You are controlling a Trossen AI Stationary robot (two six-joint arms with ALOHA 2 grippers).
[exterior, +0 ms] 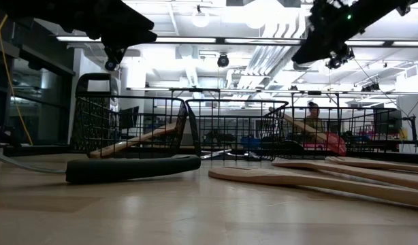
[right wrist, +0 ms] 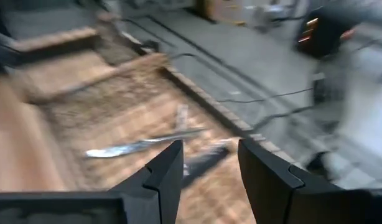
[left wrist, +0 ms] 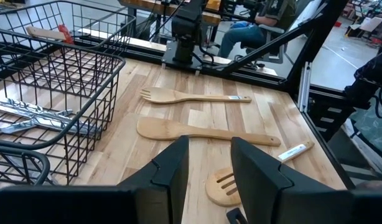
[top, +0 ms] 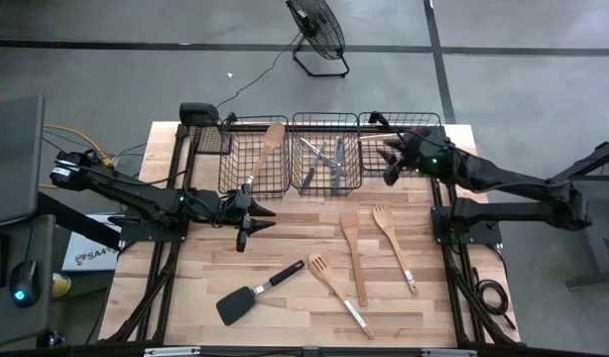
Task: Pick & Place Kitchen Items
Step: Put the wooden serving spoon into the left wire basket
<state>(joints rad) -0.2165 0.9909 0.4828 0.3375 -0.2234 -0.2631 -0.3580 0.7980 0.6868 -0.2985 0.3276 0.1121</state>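
Black turner (top: 247, 295), pale wood spoons (top: 353, 253), blk baskets (top: 324, 149).

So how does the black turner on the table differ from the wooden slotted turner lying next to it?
The black turner is dark with a silver metal neck, while the wooden slotted turner is pale wood with a light-coloured handle end. The black turner's head is solid and points toward the table's near-left corner; the wooden slotted turner's head has slots and points toward the baskets. Both lie flat on the table, loose, with neither gripper on them.

Three black wire baskets (top: 326, 154), wooden table (top: 285, 317), floor fan (top: 317, 32), computer mouse (top: 23, 283)
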